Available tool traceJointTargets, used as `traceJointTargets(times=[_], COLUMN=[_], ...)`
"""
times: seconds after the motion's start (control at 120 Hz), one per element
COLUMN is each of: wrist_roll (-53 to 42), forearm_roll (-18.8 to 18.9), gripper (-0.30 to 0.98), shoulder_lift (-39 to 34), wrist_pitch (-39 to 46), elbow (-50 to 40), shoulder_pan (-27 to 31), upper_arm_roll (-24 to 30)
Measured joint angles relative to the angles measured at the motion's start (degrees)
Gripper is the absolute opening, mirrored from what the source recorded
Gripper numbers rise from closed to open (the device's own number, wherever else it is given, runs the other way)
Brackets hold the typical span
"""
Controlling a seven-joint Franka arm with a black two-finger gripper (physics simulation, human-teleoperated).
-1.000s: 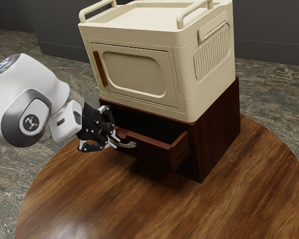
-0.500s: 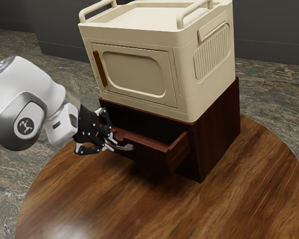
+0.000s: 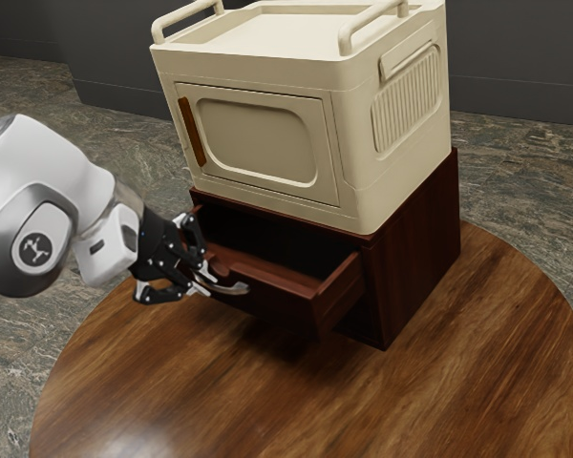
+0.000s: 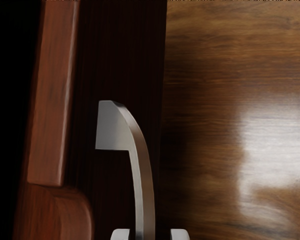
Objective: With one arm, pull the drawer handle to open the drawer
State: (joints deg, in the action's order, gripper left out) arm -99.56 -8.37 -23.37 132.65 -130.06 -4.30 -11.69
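The pulling step seems in hand: the drawer (image 3: 272, 303) stands partly out of its cabinet (image 3: 418, 243), its curved metal handle (image 4: 145, 190) between the fingers (image 4: 121, 234); whether they pinch it, one cannot tell. Next comes a steady, straight outward draw.

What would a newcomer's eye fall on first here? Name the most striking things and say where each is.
First, probably, the bulky cream cabinet with railed top, standing on a dark reddish wooden chest. Below it, the chest's drawer juts open over the round wooden table. From the exterior view's left, the white arm brings its black hand to the curved metal handle on the drawer's front.
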Motion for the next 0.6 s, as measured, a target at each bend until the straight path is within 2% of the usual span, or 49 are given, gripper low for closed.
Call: traceJointTargets(times=[0.6], wrist_roll=[0.0], forearm_roll=[0.1], gripper=[0.00], shoulder_lift=[-4.0], wrist_pitch=[-0.6], elbow=[-3.4], shoulder_pan=[0.0], upper_arm_roll=[0.0])
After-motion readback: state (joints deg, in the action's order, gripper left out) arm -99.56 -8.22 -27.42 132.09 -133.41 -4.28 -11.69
